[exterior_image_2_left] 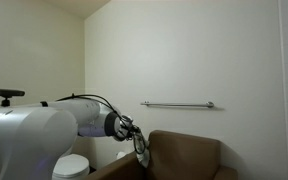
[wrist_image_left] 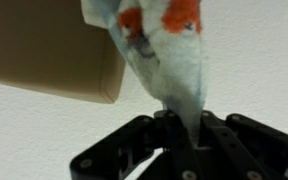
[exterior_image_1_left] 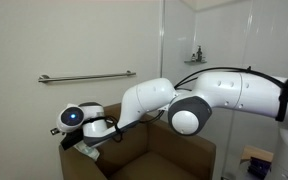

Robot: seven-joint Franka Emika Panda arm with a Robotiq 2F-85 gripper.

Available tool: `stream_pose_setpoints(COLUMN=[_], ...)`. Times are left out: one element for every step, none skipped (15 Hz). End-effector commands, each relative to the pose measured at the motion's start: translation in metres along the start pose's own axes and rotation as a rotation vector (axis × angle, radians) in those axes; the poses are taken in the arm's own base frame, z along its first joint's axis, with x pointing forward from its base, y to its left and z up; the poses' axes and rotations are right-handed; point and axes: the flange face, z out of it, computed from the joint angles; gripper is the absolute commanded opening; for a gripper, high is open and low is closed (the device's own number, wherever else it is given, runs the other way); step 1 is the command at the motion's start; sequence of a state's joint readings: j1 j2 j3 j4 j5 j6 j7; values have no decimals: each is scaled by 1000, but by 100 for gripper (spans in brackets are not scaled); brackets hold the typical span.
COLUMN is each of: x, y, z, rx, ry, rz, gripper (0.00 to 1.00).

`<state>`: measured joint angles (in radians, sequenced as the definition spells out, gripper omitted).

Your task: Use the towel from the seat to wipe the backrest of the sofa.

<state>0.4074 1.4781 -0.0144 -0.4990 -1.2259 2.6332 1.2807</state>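
Fingers (wrist_image_left: 142, 136) pinching orange-patched towel (wrist_image_left: 169, 55), near sofa (wrist_image_left: 44, 50)

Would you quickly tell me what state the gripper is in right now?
Gripper: closed, holding the towel.

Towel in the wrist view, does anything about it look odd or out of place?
The towel, pinched in the shut pincer, is pale with orange-red blotches and dark specks near its far end. Whether print or stain is unclear. Nothing else stands out.
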Motion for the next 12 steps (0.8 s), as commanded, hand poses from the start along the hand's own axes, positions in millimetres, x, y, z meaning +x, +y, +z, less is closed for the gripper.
stream_pose_setpoints(x=[-12, -15, -18, -20, -20, -18, -16, -15, -14, -13, -12, -12], y=[65, 86, 110, 134, 152, 164, 169, 172, 175, 179, 182, 186], z=[39, 50, 61, 71, 78, 81, 82, 83, 83, 84, 85, 86], rx=[-96, -137, -181, -222, -247, -264, -276, -289, -301, -321, -338, -353], ry=[-46, -54, -61, -70, -71, -72, -67, -64, -61, -57, -53, -53], rz=[-53, -63, -66, -66, -66, -64, -65, -64, -68, -73, -81, -84], gripper=[6, 6, 6, 6, 6, 6, 6, 6, 6, 6, 6, 6])
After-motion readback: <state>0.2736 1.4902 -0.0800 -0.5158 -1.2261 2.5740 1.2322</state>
